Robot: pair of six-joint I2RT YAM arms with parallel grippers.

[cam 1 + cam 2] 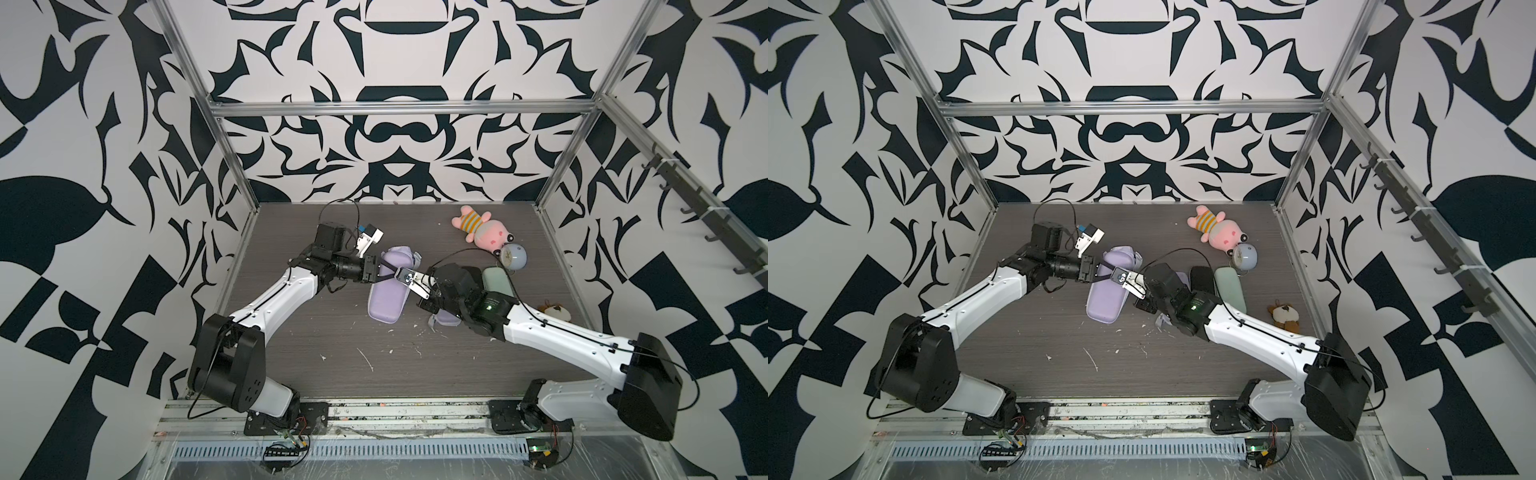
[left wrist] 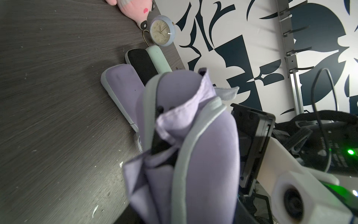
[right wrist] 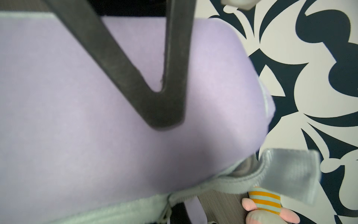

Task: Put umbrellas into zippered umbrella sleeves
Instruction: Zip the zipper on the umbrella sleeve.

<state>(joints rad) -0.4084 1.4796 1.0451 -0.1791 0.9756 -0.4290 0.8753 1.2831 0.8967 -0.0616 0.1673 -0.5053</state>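
My left gripper (image 1: pixel 384 272) is shut across a lilac sleeve (image 1: pixel 386 299) and holds it off the table. In the right wrist view its dark fingers (image 3: pixel 120 58) lie over the shell. Lilac umbrella (image 2: pixel 180 116) fabric sticks out of the sleeve's open grey zip edge (image 2: pixel 193 139). My right gripper (image 1: pixel 411 296) is shut at that zip edge on the sleeve's right side; what it pinches is hidden. A second lilac sleeve (image 2: pixel 124 85), a black sleeve (image 1: pixel 1200 278) and a mint green sleeve (image 1: pixel 1229 286) lie shut side by side under my right arm.
A pink plush toy (image 1: pixel 486 232) and a round pale-blue clock (image 1: pixel 513 256) lie at the back right. A small brown plush (image 1: pixel 1283 318) sits by the right wall. Metal frame posts (image 1: pixel 237 166) and patterned walls close in the dark table (image 1: pixel 332 365).
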